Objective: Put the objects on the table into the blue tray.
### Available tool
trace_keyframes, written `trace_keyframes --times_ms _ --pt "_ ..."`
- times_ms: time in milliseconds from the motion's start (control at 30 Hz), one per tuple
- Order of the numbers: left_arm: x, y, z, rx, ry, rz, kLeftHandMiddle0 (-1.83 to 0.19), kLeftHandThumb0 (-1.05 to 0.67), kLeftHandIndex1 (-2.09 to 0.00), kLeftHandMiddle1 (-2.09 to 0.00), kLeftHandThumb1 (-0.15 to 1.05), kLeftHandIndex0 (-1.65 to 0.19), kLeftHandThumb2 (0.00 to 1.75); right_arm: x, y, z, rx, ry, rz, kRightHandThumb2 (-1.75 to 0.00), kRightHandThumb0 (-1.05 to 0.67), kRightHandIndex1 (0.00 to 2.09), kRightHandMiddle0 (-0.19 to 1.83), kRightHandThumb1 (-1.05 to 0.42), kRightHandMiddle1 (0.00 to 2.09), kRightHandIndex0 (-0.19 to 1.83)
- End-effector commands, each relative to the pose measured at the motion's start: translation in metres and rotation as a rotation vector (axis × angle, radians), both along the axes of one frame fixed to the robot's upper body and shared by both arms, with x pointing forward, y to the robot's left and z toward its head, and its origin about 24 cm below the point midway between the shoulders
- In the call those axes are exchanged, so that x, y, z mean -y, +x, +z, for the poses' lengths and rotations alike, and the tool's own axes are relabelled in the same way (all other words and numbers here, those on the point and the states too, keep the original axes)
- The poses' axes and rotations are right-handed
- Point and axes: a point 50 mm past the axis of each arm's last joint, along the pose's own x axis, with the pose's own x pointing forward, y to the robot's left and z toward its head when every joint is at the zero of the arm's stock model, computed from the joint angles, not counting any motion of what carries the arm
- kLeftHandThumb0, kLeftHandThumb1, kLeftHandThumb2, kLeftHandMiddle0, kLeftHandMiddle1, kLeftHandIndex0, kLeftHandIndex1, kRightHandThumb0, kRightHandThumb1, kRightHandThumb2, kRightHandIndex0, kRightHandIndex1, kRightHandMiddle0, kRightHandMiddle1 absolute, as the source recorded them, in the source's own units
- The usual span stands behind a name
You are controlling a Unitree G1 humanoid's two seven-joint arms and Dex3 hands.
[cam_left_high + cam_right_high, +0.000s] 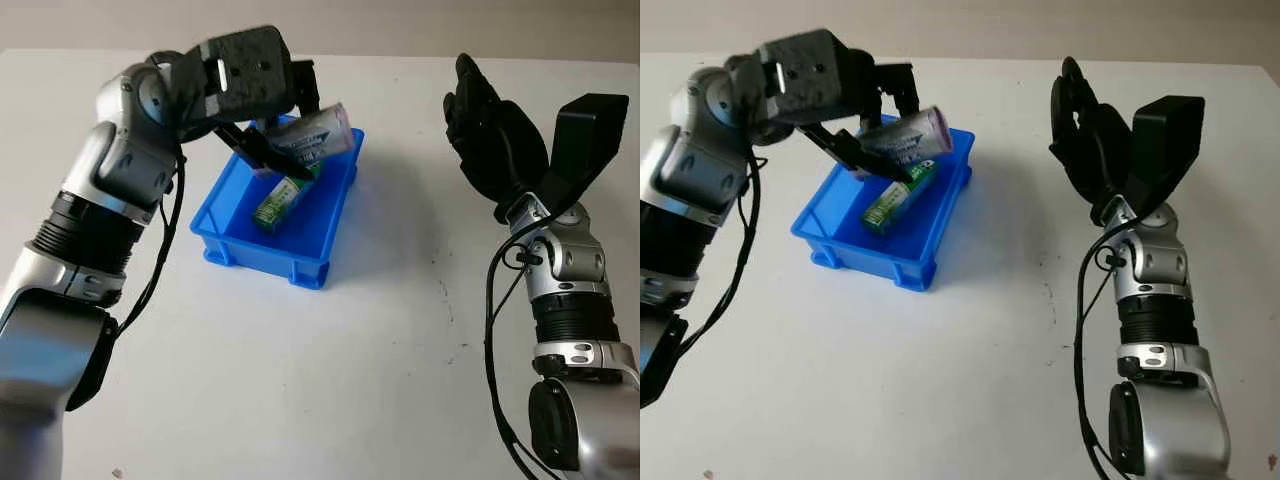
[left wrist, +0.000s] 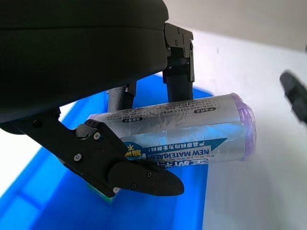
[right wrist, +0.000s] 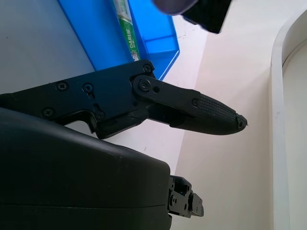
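Looking through the head camera, we see our left hand (image 1: 262, 120) clamped on the silvery roll (image 1: 312, 135) above the blue tray (image 1: 262, 255), near its 1 o'clock corner; released there, it could tip over the rim. A green tube (image 1: 281, 200) lies inside. At the left wrist, fingers (image 2: 144, 175) pinch the roll. Our right hand (image 1: 1090, 135) waits open at 3 o'clock.

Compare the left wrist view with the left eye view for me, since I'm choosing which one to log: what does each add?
Left wrist view alone: the printed label on the silver roll, readable close up. Left eye view alone: the green box lying inside the blue tray, and the open right hand raised above the table. Both: the left hand holding the roll over the tray.
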Motion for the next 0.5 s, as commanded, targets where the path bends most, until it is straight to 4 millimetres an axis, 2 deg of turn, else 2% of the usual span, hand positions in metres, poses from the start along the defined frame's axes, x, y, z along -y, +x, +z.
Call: trace_keyframes --times_ms 0,67,100,167,200,267,333,367,400,433,467 --pt "-0.0006 0.001 -0.0012 0.005 0.024 0.007 -1.11 -0.39 -2.09 -2.09 1.05 -0.67 0.54 0.0018 -0.0021 0.0031 0.021 -0.002 -0.002 -0.72 -0.73 0.0 -0.19 -1.05 0.0 -0.19" --pt "-0.0022 0.0027 -0.0035 0.002 0.053 0.032 -0.98 -0.4 -2.09 -2.09 1.05 -0.56 0.54 0.0019 -0.0024 0.0022 0.021 0.001 -0.008 -0.73 -0.73 0.0 -0.19 -1.05 0.0 -0.19" --pt "-0.0032 0.0036 -0.0048 0.005 0.064 0.04 -0.71 -0.38 -2.09 -2.09 1.05 -0.26 0.53 0.0019 -0.0026 0.0019 0.022 0.002 -0.01 -0.73 -0.73 0.0 -0.19 -1.05 0.0 -0.19" --pt "-0.0055 0.005 -0.0066 0.011 0.079 0.051 -0.51 -0.37 -2.09 -2.09 1.05 -0.11 0.52 0.0019 -0.0027 0.0014 0.022 0.002 -0.012 -0.73 -0.73 0.0 -0.19 -1.05 0.0 -0.19" --pt "-0.0066 0.0056 -0.0071 0.011 0.08 0.057 -0.32 -0.37 -2.0 -2.09 1.05 0.06 0.53 0.002 -0.0028 0.0014 0.022 0.0 -0.01 -0.73 -0.73 0.0 -0.19 -1.05 0.0 -0.19" --pt "-0.0077 0.0069 -0.0078 0.01 0.077 0.074 -0.3 -0.37 -2.07 -2.09 1.05 0.1 0.53 0.0022 -0.0024 0.0013 0.021 0.0 -0.01 -0.73 -0.73 0.0 -0.19 -1.05 0.0 -0.19" --pt "-0.0083 0.0083 -0.0076 0.019 0.093 0.118 -0.58 -0.4 -2.09 -2.09 1.05 -0.22 0.49 0.0024 -0.0021 0.001 0.02 -0.002 -0.015 -0.73 -0.73 0.0 -0.19 -1.05 0.0 -0.19" --pt "-0.0083 0.0081 -0.0065 0.031 0.105 0.147 -0.45 -0.43 -2.09 -2.09 1.05 -0.12 0.47 0.0025 -0.0021 0.0008 0.019 -0.003 -0.018 -0.73 -0.73 0.0 -0.19 -1.05 0.0 -0.19" --pt "-0.0083 0.0074 -0.0055 0.043 0.113 0.162 -0.27 -0.5 -1.77 -1.89 1.05 0.03 0.45 0.0026 -0.0021 0.0007 0.019 -0.005 -0.018 -0.73 -0.73 0.0 -0.19 -1.05 0.0 -0.19" --pt "-0.0081 0.0069 -0.0049 0.051 0.116 0.171 -0.14 -0.57 -1.37 -1.58 1.05 0.12 0.44 0.0027 -0.0021 0.0007 0.019 -0.006 -0.017 -0.73 -0.73 0.0 -0.19 -1.05 0.0 -0.19" --pt "-0.008 0.0064 -0.0045 0.058 0.117 0.171 -0.1 -0.59 -1.23 -1.46 1.05 0.15 0.43 0.0028 -0.0022 0.0008 0.019 -0.007 -0.017 -0.73 -0.73 0.0 -0.19 -1.05 0.0 -0.19"
